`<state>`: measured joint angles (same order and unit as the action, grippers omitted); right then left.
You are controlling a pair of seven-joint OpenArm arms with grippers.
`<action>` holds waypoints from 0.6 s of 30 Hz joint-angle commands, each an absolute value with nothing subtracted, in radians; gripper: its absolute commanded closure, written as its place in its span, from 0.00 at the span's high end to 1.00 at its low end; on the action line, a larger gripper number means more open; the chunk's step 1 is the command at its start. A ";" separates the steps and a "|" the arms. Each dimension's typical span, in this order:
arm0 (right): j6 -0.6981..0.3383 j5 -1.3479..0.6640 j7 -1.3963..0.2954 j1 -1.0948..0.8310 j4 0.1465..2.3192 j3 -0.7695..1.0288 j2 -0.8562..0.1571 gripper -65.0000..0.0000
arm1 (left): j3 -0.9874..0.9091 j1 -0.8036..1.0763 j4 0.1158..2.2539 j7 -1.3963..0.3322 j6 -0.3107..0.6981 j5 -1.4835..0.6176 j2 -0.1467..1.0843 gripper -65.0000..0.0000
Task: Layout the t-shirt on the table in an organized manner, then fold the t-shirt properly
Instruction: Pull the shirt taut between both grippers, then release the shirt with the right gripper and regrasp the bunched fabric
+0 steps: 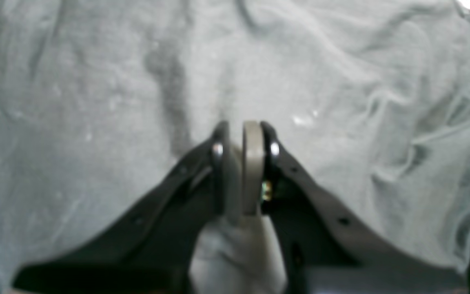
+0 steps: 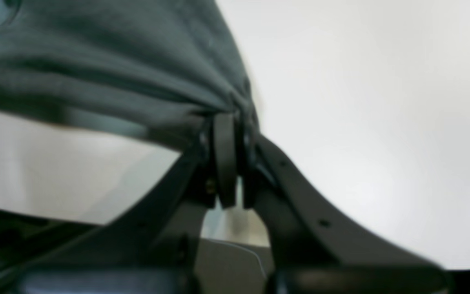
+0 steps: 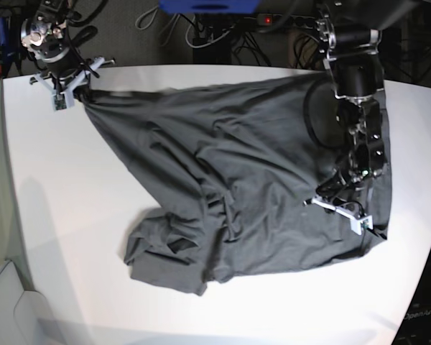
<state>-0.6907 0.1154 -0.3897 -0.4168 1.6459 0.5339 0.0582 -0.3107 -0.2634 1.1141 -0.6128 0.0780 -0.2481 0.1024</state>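
The t-shirt is spread crookedly across the table, still bunched toward seven o'clock. A far corner at ten o'clock is pinched tight in the right gripper. The left gripper, near four o'clock, is closed with its jaws together above or against the cloth; whether fabric is caught cannot be told. The cloth is best drawn taut evenly and low, so that the bunched hem is pulled flat without slipping.
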 commanded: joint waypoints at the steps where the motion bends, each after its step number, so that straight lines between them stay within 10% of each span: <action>1: -0.698 0.228 -0.575 -0.455 1.646 0.538 0.065 0.00 | -0.311 -0.292 1.129 -0.595 0.084 -0.254 0.110 0.10; 18: -0.698 0.226 -0.585 -0.423 1.931 0.648 0.150 0.16 | -0.311 -0.292 1.130 -0.593 0.084 -0.254 0.110 0.10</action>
<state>-0.7021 0.2291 -0.5953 -0.4168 1.9133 0.6434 0.1528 -0.3107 -0.2634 1.1149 -0.6128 0.0784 -0.2481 0.1020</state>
